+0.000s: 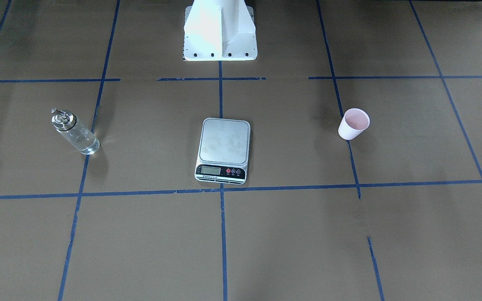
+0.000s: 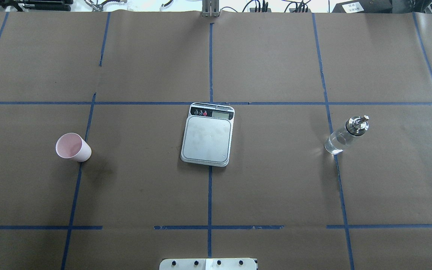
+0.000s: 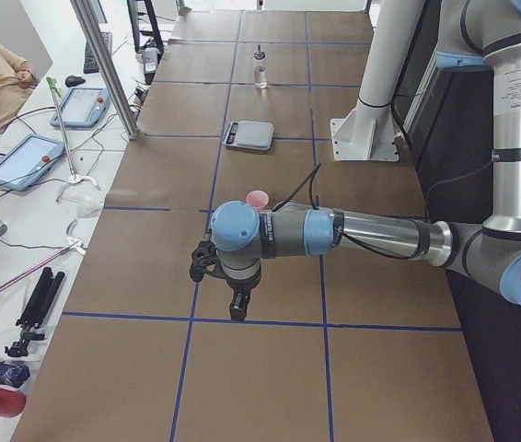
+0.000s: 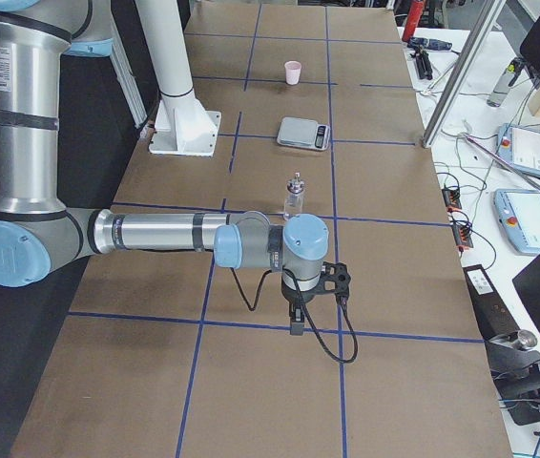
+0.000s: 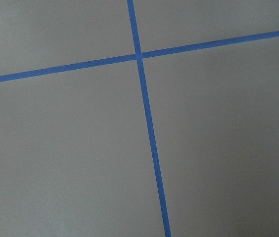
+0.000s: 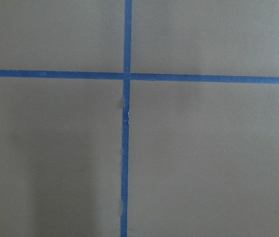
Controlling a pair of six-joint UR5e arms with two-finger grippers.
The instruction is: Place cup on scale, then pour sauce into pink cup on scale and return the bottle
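Left tool is hanging nearest in the left-side view, high over the table at its left end, pointing down and carrying nothing. It is showing only from the side, so I cannot tell if its fingers are spread or pressed together. Right tool is hanging the same way at the right end, over a blue tape crossing, also carrying nothing, and its spread cannot be told either. Both wrist views are showing only table and tape. The cup is standing upright on the left side of the table, its base touching a tape line, well apart from the scale. The scale is lying in the middle with its steel platform bare and its display strip on the far side from the robot. The bottle is standing upright on the right side, well apart from the scale, cap on, with clear sauce showing in its lower part. My read is that the task is only starting, with the first step, cup onto scale, not yet begun. The next move is probably calling for the left arm to be reaching in to the cup, fingers spread wider than its wall. It should be closing lightly, since the cup looks thin and easy to crush, then lifting and setting it centred on the platform. The bottle is waiting for the right arm.
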